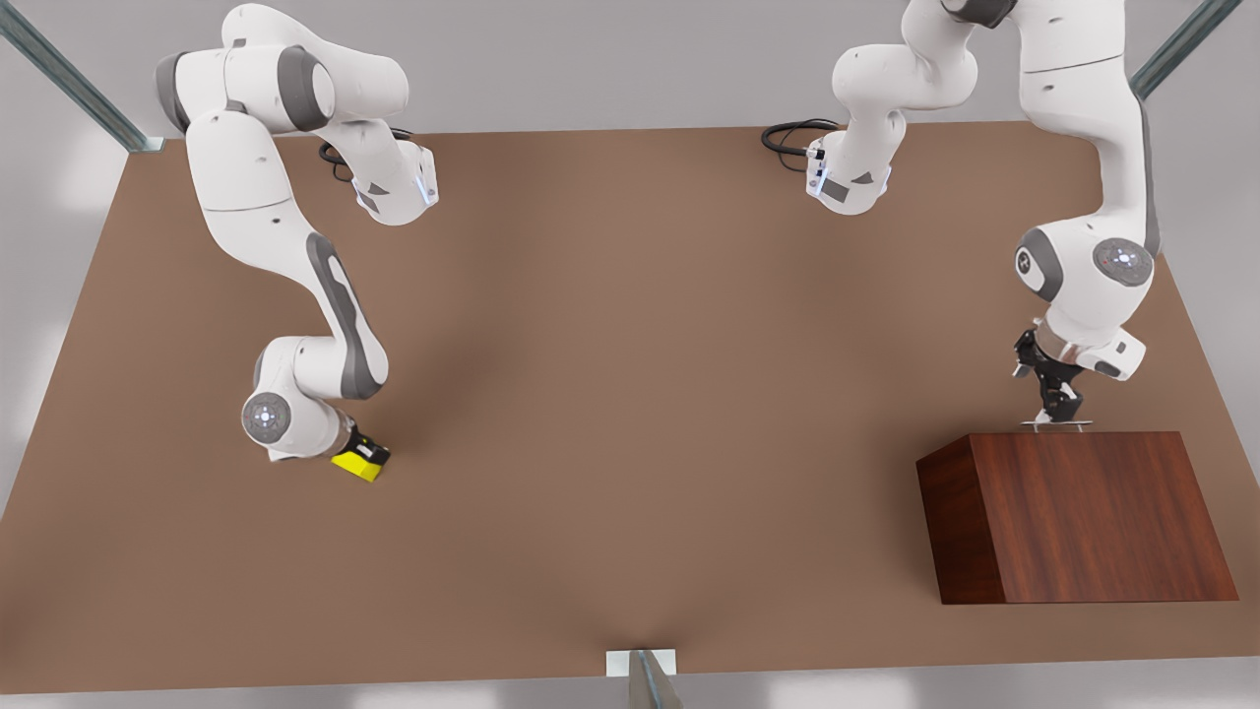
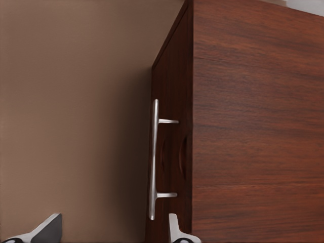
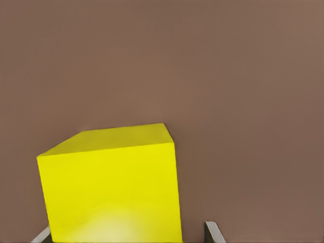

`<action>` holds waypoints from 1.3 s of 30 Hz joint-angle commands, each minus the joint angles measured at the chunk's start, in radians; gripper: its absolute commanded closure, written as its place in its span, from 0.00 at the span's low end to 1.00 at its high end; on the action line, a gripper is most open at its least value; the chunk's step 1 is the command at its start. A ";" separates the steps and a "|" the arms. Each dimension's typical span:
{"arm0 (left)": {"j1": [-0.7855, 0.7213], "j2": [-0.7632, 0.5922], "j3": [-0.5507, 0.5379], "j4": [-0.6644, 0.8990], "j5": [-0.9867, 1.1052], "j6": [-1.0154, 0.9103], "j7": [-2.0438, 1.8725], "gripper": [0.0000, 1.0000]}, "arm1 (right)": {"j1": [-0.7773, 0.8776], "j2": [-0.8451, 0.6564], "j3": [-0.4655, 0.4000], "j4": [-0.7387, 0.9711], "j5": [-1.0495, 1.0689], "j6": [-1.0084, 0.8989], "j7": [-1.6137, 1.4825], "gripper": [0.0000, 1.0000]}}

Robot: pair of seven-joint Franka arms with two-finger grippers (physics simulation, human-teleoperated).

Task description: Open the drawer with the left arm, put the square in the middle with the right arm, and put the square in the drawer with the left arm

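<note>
The dark wood cabinet (image 1: pixel 1083 512) stands at the front view's right, and its drawer (image 2: pixel 172 152) looks shut flush. My left gripper (image 1: pixel 1058 409) hangs at the drawer's silver bar handle (image 2: pixel 154 157), open, with one finger on each side of the bar's end (image 2: pixel 111 230). The yellow square (image 1: pixel 359 465) rests on the table at the front view's left. My right gripper (image 1: pixel 362 453) is low over it and open. Its fingertips (image 3: pixel 212 232) flank the square (image 3: pixel 111 187), with a gap on one side.
The brown tabletop (image 1: pixel 630 394) stretches bare between the two arms. Black cable loops (image 1: pixel 792 138) lie by the arm bases at the far edge. A metal post (image 1: pixel 645 679) stands at the near edge, and frame rails cross the far corners.
</note>
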 commanded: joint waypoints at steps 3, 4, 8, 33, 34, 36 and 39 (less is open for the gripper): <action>-0.001 0.015 0.002 -0.005 0.000 0.026 0.000 0.00 | 0.002 0.008 0.002 -0.006 0.001 0.011 0.000 0.00; -0.001 0.023 0.002 -0.006 0.000 0.028 0.000 0.00 | 0.003 0.009 0.002 -0.006 0.001 0.011 0.000 0.00; 0.011 0.052 0.003 -0.005 0.000 0.066 0.000 0.00 | 0.008 0.009 0.002 0.000 0.046 0.060 -0.043 0.09; 0.045 0.074 0.039 -0.006 0.002 0.071 0.009 0.00 | 0.181 -0.123 0.006 0.008 0.050 -0.035 0.146 0.32; 0.045 0.068 0.039 -0.006 0.002 0.060 0.009 0.00 | 0.268 -0.116 0.006 0.019 0.070 -0.034 0.247 0.32; 0.045 0.061 0.039 -0.008 0.002 0.048 0.009 0.00 | 0.431 -0.095 0.006 0.089 0.144 -0.034 0.465 0.32; 0.045 0.048 0.039 -0.029 0.002 0.048 0.009 0.00 | 0.635 -0.021 0.005 0.209 0.224 -0.017 0.785 0.32</action>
